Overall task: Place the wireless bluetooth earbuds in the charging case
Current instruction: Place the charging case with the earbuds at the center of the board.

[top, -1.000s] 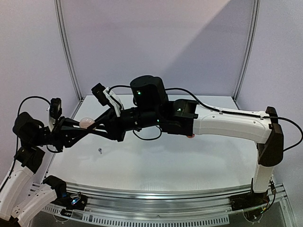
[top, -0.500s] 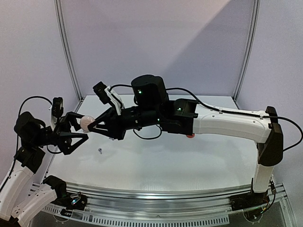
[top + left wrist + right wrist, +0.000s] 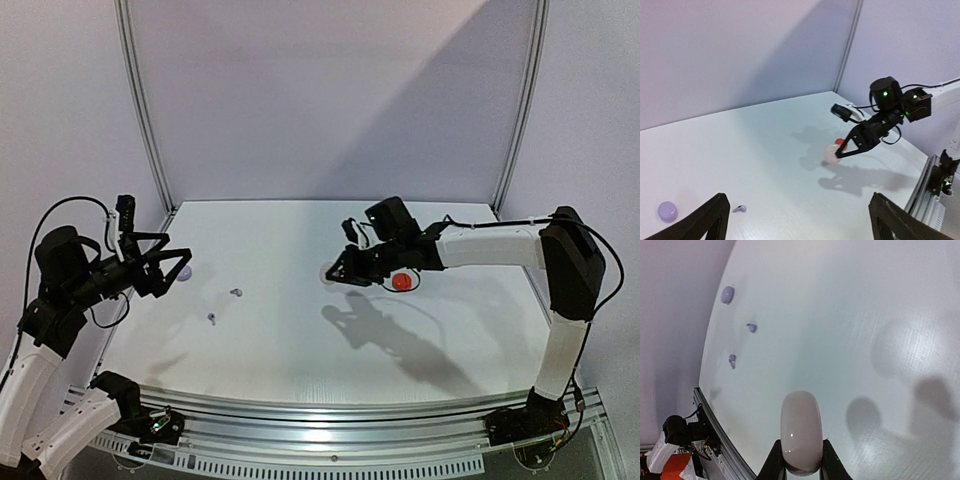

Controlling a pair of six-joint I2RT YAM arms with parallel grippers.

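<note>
Right hand (image 3: 333,273) has swung away; white case (image 3: 801,430) clamped, long axis along fingers (image 3: 774,466).

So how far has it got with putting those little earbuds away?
Partway, probably. No red or white earbuds lie loose in view; the red case sits on the table and the right tool holds the white case, contents unseen. Two lilac earbuds lie loose near the lilac case, with the left tool open nearby.
</note>
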